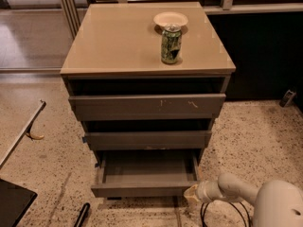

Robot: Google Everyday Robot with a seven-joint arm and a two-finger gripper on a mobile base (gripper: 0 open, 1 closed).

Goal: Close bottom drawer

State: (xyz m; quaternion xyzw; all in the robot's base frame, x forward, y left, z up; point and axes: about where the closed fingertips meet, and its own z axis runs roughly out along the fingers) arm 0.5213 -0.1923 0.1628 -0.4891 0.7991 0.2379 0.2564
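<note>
**Sam:** Where was the bottom drawer (147, 170) when you looked?

**Me:** It was the lowest one in the cabinet (118, 37), down by the floor. It stuck out a long way, more than the two above it, so it was not shut yet.

**Sam:** And the gripper (191, 196)?

**Me:** It was low down, right by the front right corner of that drawer. I could not tell if it touched the front. I could not tell if it was open or shut, or if it held anything. I think it sat there so it could push the front back in.

**Sam:** Was anything in the drawer?

**Me:** No. I saw only a flat grey bottom with nothing on it. So I think nothing would slide or tip on a push.

**Sam:** What about the others?

**Me:** The middle drawer (147, 139) and the top drawer (147, 106) showed only their fronts. It was dark above them, so I could not see inside.

**Sam:** Anything on top?

**Me:** A green can (171, 44) stood upright, with a small white bowl (170, 19) just behind it. The bowl looked empty. A hard bump might shake the can.
</note>
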